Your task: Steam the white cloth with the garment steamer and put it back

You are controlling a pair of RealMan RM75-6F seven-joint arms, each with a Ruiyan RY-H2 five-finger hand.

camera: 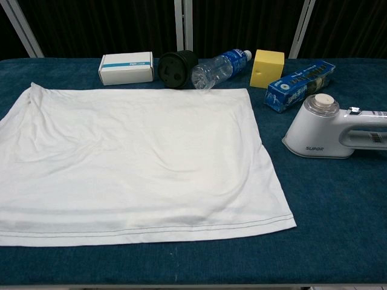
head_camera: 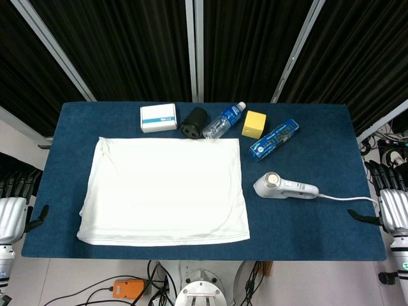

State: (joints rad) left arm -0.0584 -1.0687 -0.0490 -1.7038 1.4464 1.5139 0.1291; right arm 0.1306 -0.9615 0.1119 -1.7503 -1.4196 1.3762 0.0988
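Note:
The white cloth (head_camera: 166, 191) (camera: 133, 157) lies spread flat on the left and middle of the blue table (head_camera: 312, 229). To its right, the white garment steamer (head_camera: 285, 187) (camera: 329, 130) lies on the table, handle pointing right, and its cord (head_camera: 347, 199) runs to the right edge. In the head view my left hand (head_camera: 13, 201) hangs beside the table's left edge and my right hand (head_camera: 392, 201) beside the right edge. Both hold nothing, with fingers apart and well away from the cloth and steamer. The chest view shows neither hand.
Along the far side stand a white box (head_camera: 158, 118) (camera: 126, 67), a black cylinder (head_camera: 194, 122) (camera: 175, 69), a lying water bottle (head_camera: 223, 121) (camera: 219, 68), a yellow block (head_camera: 254, 124) (camera: 266, 67) and a blue box (head_camera: 274, 139) (camera: 299, 86).

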